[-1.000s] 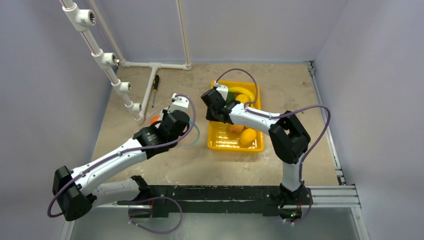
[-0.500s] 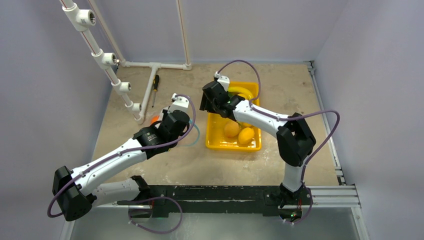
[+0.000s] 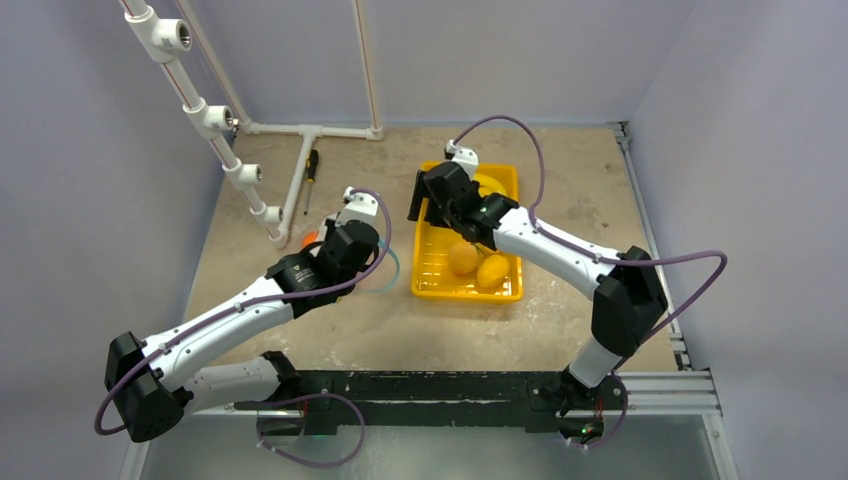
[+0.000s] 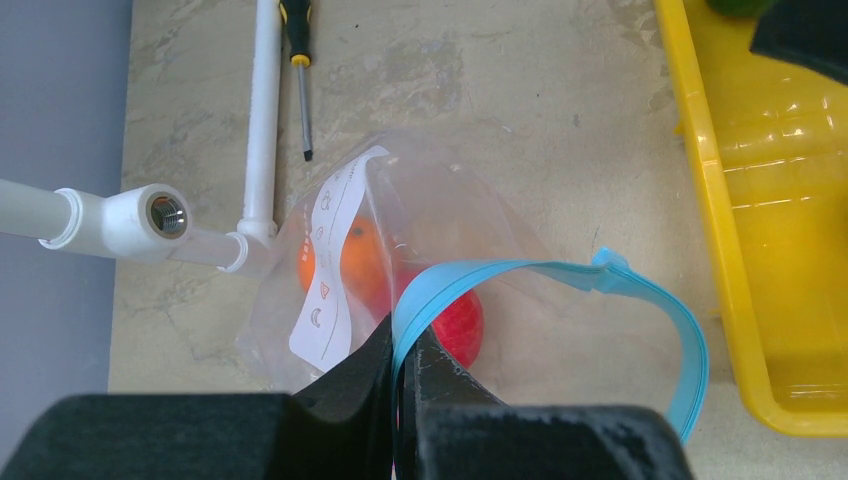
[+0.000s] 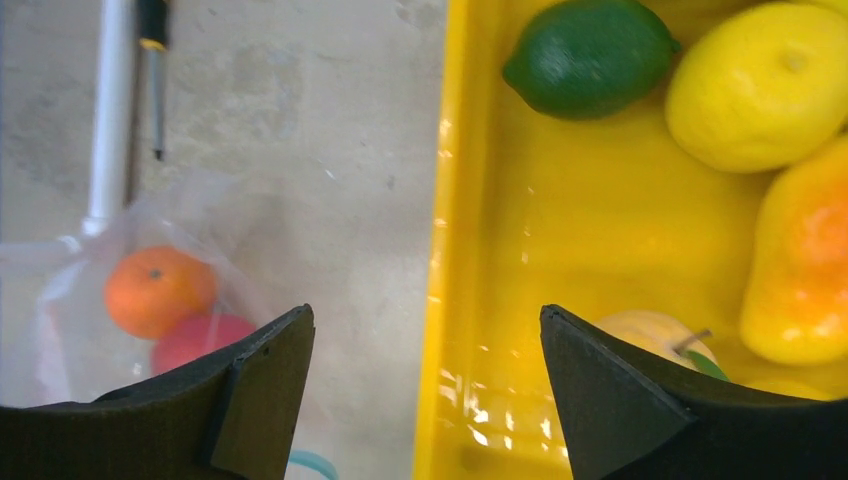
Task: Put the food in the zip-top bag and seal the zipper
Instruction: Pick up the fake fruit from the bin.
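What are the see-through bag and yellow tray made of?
The clear floppy bag looks like thin soft plastic film: it crumples, and the round orange fruit and red fruit show through. The rigid yellow tray looks like glossy moulded plastic, with bright glints on its floor.

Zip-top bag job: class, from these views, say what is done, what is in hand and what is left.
Done: an orange and a red fruit lie inside the bag. In hand: the left gripper pinches the zipper, holding the mouth open; the right gripper hangs open and empty over the tray rim. Left: the lime, lemon and other fruit in the tray, then sealing.
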